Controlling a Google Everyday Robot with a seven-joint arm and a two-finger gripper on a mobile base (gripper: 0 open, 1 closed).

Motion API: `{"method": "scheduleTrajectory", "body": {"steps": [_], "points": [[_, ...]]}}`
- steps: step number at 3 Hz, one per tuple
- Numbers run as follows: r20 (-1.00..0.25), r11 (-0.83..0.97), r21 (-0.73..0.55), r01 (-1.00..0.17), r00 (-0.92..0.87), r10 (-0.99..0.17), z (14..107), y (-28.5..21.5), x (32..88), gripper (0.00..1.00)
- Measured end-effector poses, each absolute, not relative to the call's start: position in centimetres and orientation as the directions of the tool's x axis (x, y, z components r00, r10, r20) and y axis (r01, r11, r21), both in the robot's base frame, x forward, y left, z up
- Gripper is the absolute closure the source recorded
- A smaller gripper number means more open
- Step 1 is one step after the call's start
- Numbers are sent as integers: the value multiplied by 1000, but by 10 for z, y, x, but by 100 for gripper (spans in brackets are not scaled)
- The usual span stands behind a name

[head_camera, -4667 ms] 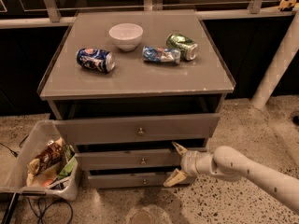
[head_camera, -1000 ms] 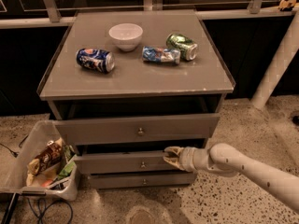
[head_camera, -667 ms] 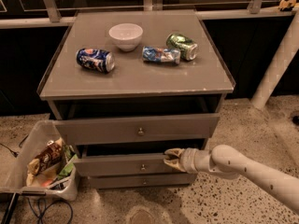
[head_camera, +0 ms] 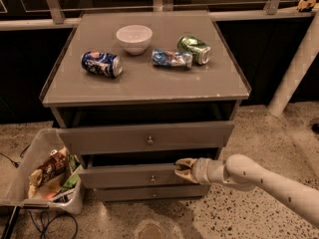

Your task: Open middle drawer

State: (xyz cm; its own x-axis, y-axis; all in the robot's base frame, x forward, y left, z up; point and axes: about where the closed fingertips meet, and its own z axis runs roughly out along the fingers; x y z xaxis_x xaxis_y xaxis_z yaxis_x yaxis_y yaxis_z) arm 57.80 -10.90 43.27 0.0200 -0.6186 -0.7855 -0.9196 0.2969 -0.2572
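The middle drawer (head_camera: 124,176) is the second of three grey fronts in the cabinet, low and flat with a small round knob (head_camera: 153,178). It stands a little out, with a dark gap above it. My gripper (head_camera: 184,170) is at the right end of this front, against its top edge. The white arm (head_camera: 259,179) reaches in from the lower right. The taller top drawer (head_camera: 147,138) juts out above. The bottom drawer (head_camera: 149,193) sits below, further back.
On the cabinet top (head_camera: 144,83) lie a white bowl (head_camera: 134,38), a blue can (head_camera: 101,64), a crushed can (head_camera: 172,58) and a green can (head_camera: 194,49). A bin of trash (head_camera: 47,176) stands at the left on the speckled floor. A white post (head_camera: 295,63) is at the right.
My gripper has gone from wide open at the drawer's right end to nearly closed at its top edge. Over the last second the middle drawer front has stayed where it was.
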Motion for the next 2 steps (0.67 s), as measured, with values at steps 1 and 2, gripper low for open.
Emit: {"method": "scheduleTrajectory", "body": {"steps": [1,2], "points": [[-785,297,-257,-920,20,-619,433,-109,578,59],[-786,297,-257,-920,20,-619,433,-109,578,35]]}}
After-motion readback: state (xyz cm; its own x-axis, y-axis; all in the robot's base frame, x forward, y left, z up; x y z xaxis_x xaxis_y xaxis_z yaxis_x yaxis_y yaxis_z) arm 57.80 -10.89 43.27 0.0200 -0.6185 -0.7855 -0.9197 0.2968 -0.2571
